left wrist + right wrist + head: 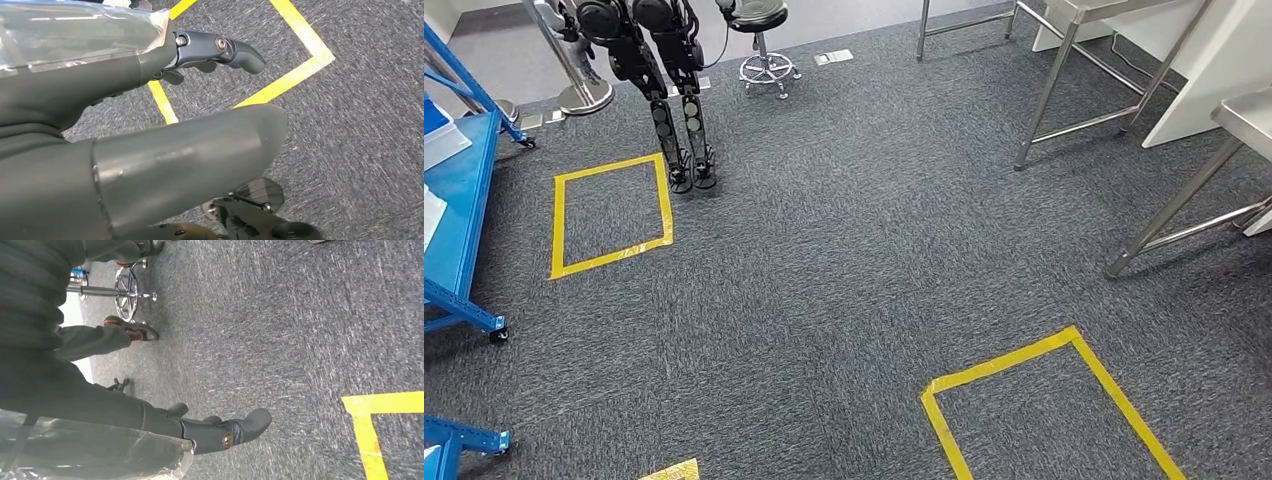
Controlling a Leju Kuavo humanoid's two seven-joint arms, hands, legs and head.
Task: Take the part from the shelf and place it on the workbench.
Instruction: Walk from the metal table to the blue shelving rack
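Note:
The blue shelf (pixel 459 190) stands at the left edge of the head view, with pale flat things (pixel 442 135) on its deck that I cannot identify as the part. Steel workbench legs (pixel 1049 95) rise at the upper right. In its wrist view my left hand (pixel 150 150) hangs over the carpet with fingers (pixel 235 50) stretched out and nothing between them and the thumb. My right hand (pixel 150 415) hangs the same way, fingers (pixel 250 425) straight and holding nothing. A clear plastic film (pixel 75 30) (pixel 90 450) lies along the back of each hand.
Grey carpet carries yellow tape squares (pixel 559 215) (pixel 1024 355). Another dark robot (pixel 664 90) stands at the far left, beside a wheeled stool (pixel 764 60). A second bench leg (pixel 1184 200) slants at the right. A person's leg and shoe (pixel 130 330) show near the stool base (pixel 127 287).

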